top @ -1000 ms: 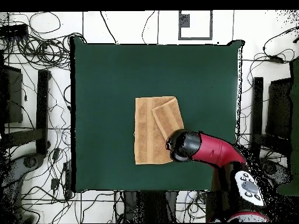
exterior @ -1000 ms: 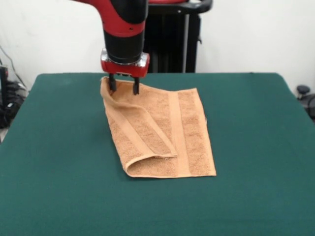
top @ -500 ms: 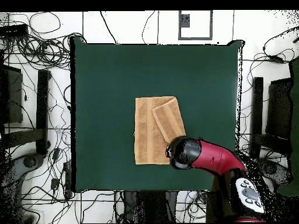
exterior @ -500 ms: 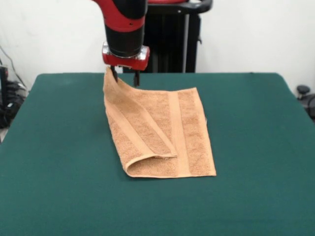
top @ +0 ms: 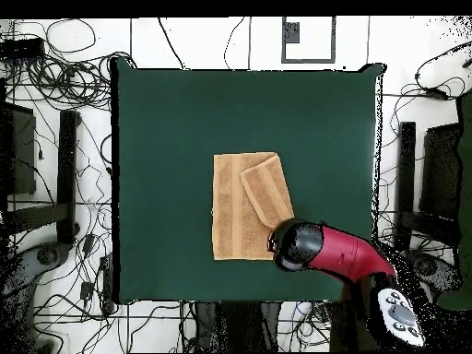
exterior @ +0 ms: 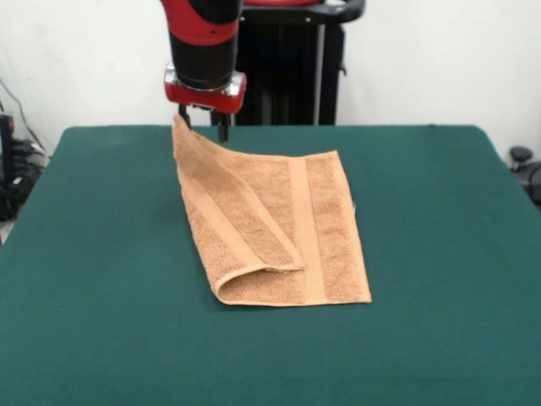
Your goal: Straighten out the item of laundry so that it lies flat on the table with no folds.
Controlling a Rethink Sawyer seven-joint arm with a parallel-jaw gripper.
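A dark green worktop (exterior: 101, 321) fills most of the front view, with a white wall behind it. Left of centre, a red and black robot arm (exterior: 203, 42) comes down from the top edge. Its two short dark fingers (exterior: 202, 123) hang just above the far part of the worktop. They stand wide apart, with one corner of an orange-tan towel (exterior: 279, 228) raised off the surface beside the left one, not gripped.

From the raised corner, the lifted flap of towel slopes down and toward the camera. This flap is folded over the rest of the towel, and its rolled edge ends in a rounded fold near the front left corner. A flat woven band runs along the flap. To the right, the lower layer of the towel lies flat on the worktop, with a second woven band running front to back. The towel sits near the middle of the worktop, slightly toward the far side, and is much smaller than it.

In the overhead view, the worktop (top: 166, 129) appears as a large dark green square. The towel (top: 235, 207) lies a little below its centre, with the folded flap on its right side. The arm (top: 336, 253) reaches in from the lower right and its round head covers the towel's lower right corner, hiding the fingers. Tangled cables (top: 55, 74) lie on the floor around the worktop.
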